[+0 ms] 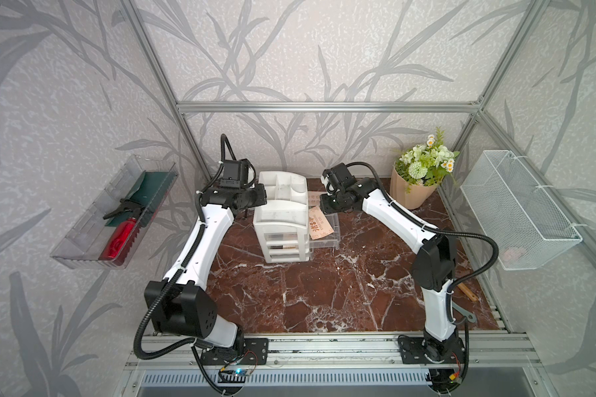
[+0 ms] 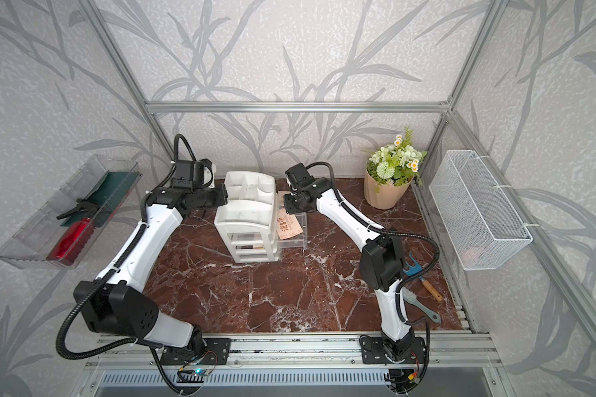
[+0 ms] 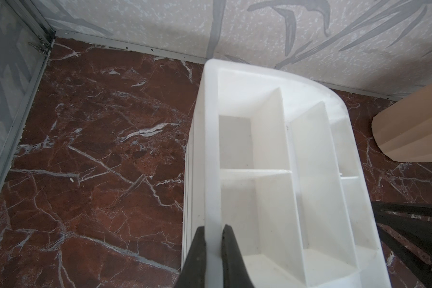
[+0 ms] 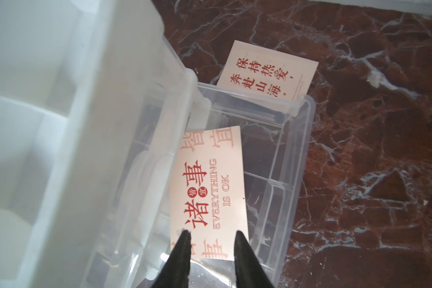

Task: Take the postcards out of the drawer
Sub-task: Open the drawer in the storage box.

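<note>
Right wrist view: 1 postcard lies out on the tabletop beside the drawer; a 2nd postcard leans inside it, beneath the right gripper, jaws apart. No 3rd shows; the left gripper clamps the organizer rim.

High stereo overview, wrist close-ups share organizer

**One postcard in the drawer, another outside it**

The first, peach-cream, lies face up and askew inside the clear drawer. It shows large red characters and paler "EVERYTHING IS OK" lettering.

The second postcard, same tint with two columns of red characters, lies flat on the marble surface just past the drawer's end, one edge hidden behind the rim.
</note>
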Tool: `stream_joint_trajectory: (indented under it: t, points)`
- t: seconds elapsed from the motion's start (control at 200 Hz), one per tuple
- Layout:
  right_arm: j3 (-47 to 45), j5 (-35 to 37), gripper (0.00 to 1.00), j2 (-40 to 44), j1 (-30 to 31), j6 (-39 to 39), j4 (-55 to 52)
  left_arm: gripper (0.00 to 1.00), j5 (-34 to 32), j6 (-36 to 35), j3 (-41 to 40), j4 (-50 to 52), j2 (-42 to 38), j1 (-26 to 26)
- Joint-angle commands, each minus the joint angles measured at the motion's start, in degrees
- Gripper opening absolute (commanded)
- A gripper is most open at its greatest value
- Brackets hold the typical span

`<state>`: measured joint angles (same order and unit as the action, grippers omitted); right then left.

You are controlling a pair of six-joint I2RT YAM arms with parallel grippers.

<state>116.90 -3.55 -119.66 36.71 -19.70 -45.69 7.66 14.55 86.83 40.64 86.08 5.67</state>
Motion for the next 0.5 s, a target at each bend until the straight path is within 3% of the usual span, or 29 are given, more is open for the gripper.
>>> stream_joint_trajectory:
  t: [0.0, 0.495]
  points:
    - [4.17, -0.23, 0.33, -4.0, 0.46, 1.14, -4.09, 0.05, -0.65, -0.79, -0.6, 1.65, 0.72, -0.11]
    - [18.04, 2.68, 0.47, -16.07, 0.73, 1.68, -13.53, 0.05, -0.8, -1.01, -0.65, 1.73, 0.66, -0.13]
